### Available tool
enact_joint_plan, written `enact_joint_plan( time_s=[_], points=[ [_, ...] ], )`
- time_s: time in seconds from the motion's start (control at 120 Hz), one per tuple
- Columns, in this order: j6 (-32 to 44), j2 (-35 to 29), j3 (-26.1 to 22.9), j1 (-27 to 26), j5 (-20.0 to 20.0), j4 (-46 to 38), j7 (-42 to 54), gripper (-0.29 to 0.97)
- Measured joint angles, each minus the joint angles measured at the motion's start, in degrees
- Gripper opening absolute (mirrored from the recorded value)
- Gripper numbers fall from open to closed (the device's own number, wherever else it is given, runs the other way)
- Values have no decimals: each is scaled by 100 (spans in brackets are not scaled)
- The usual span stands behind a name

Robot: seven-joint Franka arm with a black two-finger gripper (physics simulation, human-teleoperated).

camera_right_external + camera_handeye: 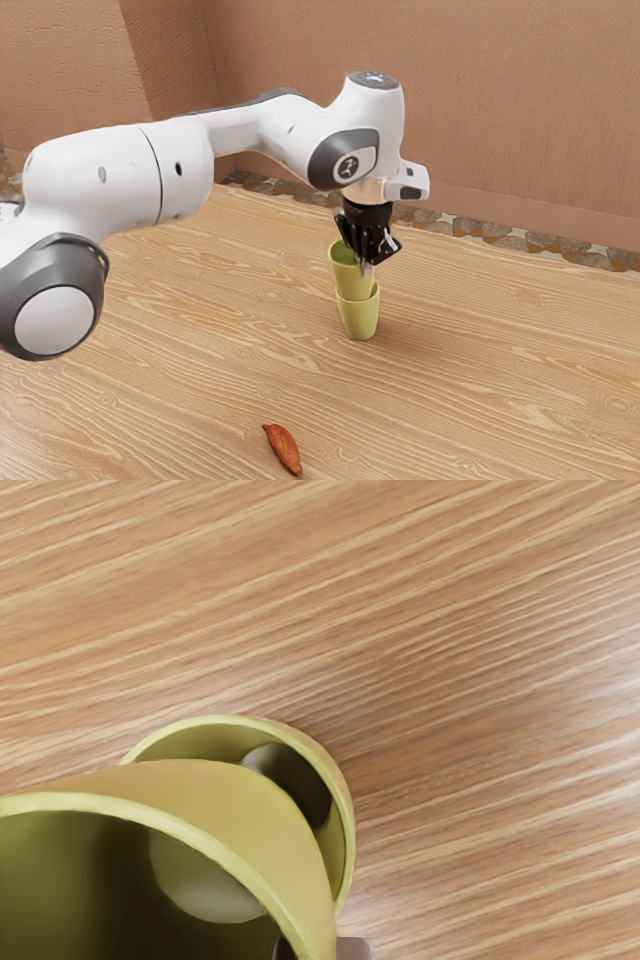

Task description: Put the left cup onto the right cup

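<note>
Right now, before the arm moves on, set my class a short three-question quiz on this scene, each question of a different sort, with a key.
1. True or false: the upper cup sits partly inside the lower cup, leaning rather than straight.
2. Where does the orange-brown object lie? A: inside the lower cup. B: on the table, apart from both cups. C: propped against the wall.
3. Fill the gap: the hand comes down from above and grips the upper cup at its ____.

Key: 1 true; 2 B; 3 rim.
</note>
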Motion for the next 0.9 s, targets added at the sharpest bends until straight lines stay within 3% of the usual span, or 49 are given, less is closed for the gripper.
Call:
enact_joint_plan(
  time_s=[0.258, 0.6, 0.9],
  points=[
    [28, 163, -77, 81, -10, 113, -2, -5],
    [-216, 80, -159, 62, -29, 276, -79, 45],
    [-576, -478, -199, -106, -8, 275, -204, 62]
  ],
)
